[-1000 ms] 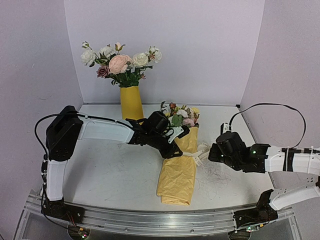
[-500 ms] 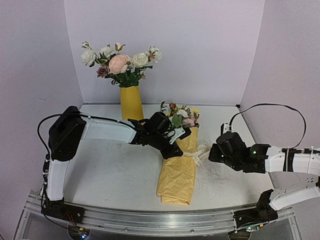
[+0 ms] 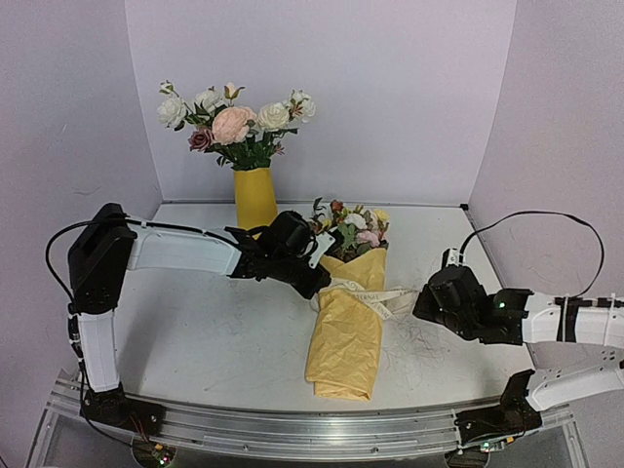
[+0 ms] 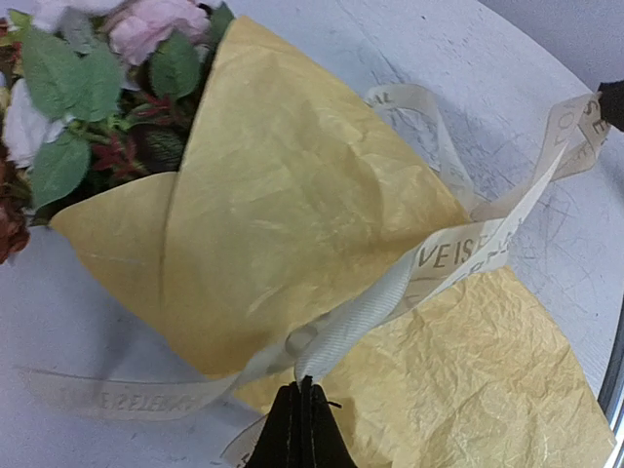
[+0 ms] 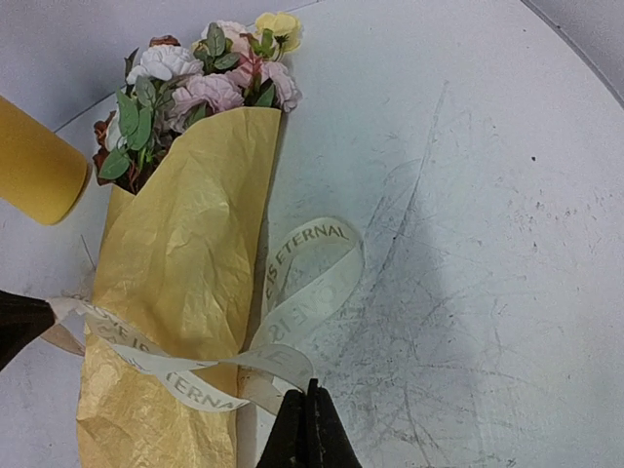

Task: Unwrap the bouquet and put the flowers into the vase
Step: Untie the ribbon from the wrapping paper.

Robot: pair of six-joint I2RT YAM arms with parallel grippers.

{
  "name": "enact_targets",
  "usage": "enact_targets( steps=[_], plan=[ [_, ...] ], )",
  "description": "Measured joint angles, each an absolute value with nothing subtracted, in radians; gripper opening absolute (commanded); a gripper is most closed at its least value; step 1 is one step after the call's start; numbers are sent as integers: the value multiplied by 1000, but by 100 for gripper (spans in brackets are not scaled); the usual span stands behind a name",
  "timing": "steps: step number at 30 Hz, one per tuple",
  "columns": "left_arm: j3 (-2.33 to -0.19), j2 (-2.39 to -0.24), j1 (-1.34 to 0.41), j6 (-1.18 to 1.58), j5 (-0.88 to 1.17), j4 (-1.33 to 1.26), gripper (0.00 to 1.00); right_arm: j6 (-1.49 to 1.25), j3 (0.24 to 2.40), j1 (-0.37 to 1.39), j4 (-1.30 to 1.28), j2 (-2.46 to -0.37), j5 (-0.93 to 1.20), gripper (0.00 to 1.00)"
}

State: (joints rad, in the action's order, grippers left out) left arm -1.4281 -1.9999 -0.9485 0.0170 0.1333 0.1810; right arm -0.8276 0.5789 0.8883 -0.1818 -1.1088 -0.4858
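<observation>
The left end effector is pressed together, pinching the cream ribbon at the waist of the bouquet. The bouquet lies on the surface just right of it, and the vase stands behind it. Right of the bouquet, the right end effector pinches the ribbon's other end, and the ribbon is slack between them.

Pale lilac walls enclose a scuffed white table edged at the front by a metal rail.
</observation>
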Motion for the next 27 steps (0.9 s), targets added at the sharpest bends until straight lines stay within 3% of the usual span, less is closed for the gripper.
enact_targets(
  steps=[14,17,18,19,21,24,27],
  plan=[
    [-1115,-1789,-907,376,-203,121,0,-1076,480,743,-201,-1031,-429,1],
    [-1060,-1770,-906,463,-255,121,4,-1119,468,719,-204,-1007,-409,18],
    [-1037,-1759,-906,503,-273,122,8,-1121,468,717,-203,-1002,-405,35],
    [-1027,-1753,-904,515,-279,122,12,-1120,468,716,-202,-1002,-402,58],
    [-1021,-1749,-901,516,-276,120,21,-1069,471,713,-202,-1005,-393,72],
    [-1021,-1748,-897,490,-243,97,34,-945,504,712,-205,-1024,-358,72],
    [-1021,-1745,-897,442,-200,85,42,-801,545,712,-189,-1031,-277,65]
  ],
)
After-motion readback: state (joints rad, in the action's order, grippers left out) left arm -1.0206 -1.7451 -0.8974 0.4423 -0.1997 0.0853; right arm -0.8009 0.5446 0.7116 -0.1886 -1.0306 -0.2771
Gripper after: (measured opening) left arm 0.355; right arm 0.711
